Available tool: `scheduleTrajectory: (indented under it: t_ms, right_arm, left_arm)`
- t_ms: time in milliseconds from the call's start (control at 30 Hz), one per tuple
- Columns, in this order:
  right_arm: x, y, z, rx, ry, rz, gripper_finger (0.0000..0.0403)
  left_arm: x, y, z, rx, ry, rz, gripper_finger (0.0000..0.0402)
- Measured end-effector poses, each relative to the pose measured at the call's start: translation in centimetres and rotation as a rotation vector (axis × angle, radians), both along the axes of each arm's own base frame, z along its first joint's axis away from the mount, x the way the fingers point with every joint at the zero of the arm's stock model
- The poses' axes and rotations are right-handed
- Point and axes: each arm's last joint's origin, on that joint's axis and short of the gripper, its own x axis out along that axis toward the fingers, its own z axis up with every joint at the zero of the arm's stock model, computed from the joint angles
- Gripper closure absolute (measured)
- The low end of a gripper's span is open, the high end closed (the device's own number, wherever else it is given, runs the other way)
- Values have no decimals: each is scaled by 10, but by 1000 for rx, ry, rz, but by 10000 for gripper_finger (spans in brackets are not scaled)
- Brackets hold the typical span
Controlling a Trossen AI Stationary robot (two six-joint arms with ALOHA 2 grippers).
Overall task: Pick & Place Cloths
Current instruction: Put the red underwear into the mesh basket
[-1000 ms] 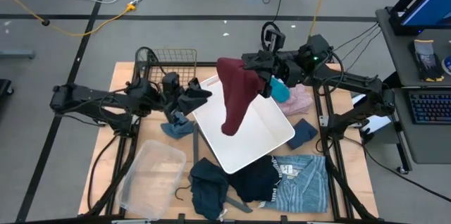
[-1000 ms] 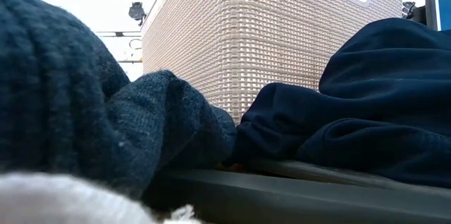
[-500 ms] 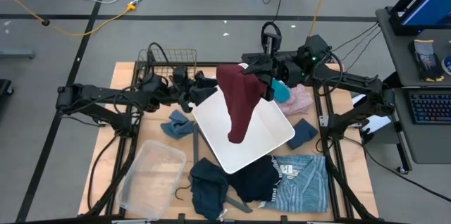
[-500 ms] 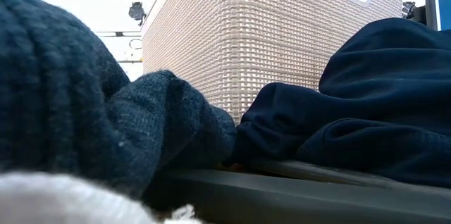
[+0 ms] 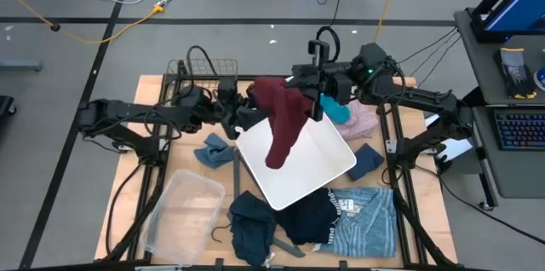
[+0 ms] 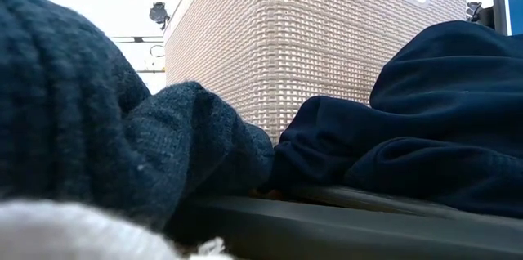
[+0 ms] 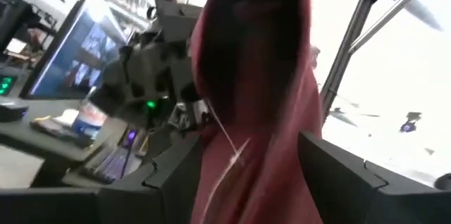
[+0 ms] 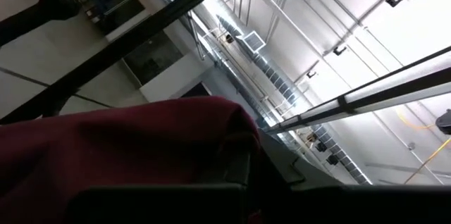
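Your right gripper (image 5: 300,92) is clamped on the dark red cloth (image 5: 279,122), which hangs above the white basket (image 5: 336,164) near its far left corner. Your left gripper (image 5: 243,111) reaches in beside the top of that cloth; in the left wrist view its fingers (image 7: 162,182) stand apart with the cloth between them.

The risk is at the handoff. If the right gripper lets go before the left has closed, the cloth could drop onto the basket's rim or outside it, since part of it hangs near the edge. The two grippers are close together and could bump.

You cannot tell whether the left fingers touch the fabric yet. The low view shows only the basket's woven wall (image 6: 310,47) and nearby dark cloths (image 6: 425,121), not the grippers. The right wrist view shows mostly the ceiling and room, with red fabric (image 8: 120,146) at the lower left hiding its own fingertips.
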Motion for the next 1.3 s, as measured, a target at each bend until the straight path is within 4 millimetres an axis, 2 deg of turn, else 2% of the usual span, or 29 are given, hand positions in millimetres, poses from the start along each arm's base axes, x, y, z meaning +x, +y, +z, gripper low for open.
scheduleTrajectory:
  t_ms: [167,267,467,733,867,1000,1133,1300]
  right_arm:
    - [2,-1,-3,11,36,-8,403]
    - [4,-2,-5,21,51,-57,403]
    - [5,-3,-7,18,64,-63,403]
    - [5,-3,-7,17,64,-63,403]
    - [5,-3,-7,68,92,-38,399]
    - [6,-4,-8,201,162,-14,384]
    - [4,-6,-12,340,260,-88,367]
    - [-1,-7,-20,391,384,-204,337]
  left_arm:
    - [10,1,-2,41,54,18,166]
    - [12,0,2,85,44,17,184]
    - [14,-1,2,158,31,37,261]
    - [13,-3,2,185,25,-33,391]
    - [12,0,2,164,32,-64,398]
    - [10,2,3,145,39,-123,400]
    - [2,5,10,135,30,-189,400]
    - [-17,8,21,114,90,-230,401]
